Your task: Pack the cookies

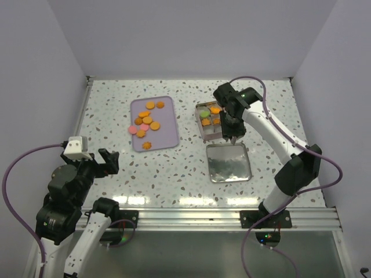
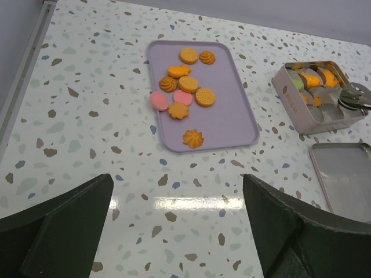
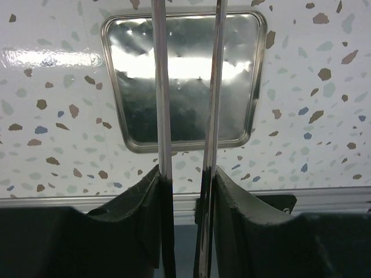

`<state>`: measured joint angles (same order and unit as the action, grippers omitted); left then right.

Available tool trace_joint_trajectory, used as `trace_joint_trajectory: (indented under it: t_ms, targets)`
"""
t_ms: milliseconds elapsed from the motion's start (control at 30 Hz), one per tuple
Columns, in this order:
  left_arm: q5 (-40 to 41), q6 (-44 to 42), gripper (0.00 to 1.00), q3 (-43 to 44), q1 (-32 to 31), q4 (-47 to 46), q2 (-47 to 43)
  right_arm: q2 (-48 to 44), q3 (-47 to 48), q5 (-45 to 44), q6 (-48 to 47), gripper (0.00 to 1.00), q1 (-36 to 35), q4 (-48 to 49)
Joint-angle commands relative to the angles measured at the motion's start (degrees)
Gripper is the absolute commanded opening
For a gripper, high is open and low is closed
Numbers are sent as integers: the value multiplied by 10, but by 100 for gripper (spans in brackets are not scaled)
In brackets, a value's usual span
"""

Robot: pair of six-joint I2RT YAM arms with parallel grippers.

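Right pincer (image 3: 186, 179) was seen clamped on a pair of metal tongs (image 3: 163, 87), blades slightly apart, held over the right edge of the tin (image 2: 293, 101). Something dark, judged to be the black cookie (image 2: 349, 105), appeared pinched at the tong tips just above the tin's right-hand cups; this could not be fully confirmed. Left pincer (image 1: 108, 159) was spread wide and empty, parked well to the near left of the tin. Most cookies (image 2: 182, 87) were found on the lilac tray (image 2: 232, 124), just left of the tin. Several orange ones and a green one were already packed in paper cups inside the tin. The lid (image 3: 185, 87) was laid on the table (image 2: 87, 116) just nearer than the tin.

Step in hand was judged to be placing a cookie into a cup. To do it well, the tips should be lowered into a free cup before anything is released. The squeeze should be eased gently so the cookie is dropped flat. The tongs should then be lifted straight up so paper cups are not dragged and the tin wall is not knocked.
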<state>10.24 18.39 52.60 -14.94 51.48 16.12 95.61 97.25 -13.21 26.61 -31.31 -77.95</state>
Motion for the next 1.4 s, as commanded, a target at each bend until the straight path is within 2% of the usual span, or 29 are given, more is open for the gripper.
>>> trace_joint_trajectory:
  t_ms: [0, 233, 1100, 1367]
  targets:
    - [-5, -10, 100, -1, -3, -24, -1, -27, -12, 2, -2, 31, 17, 20]
    - [-3, -9, 100, -1, -3, -24, -8, -6, -14, 3, -17, 30, 38, 43]
    - [-4, -9, 100, -3, -3, -24, -5, 106, 83, 7, -58, 31, 92, 53]
    - [-4, -9, 100, -3, -3, -25, -2, 103, 65, 13, -57, 44, 92, 65]
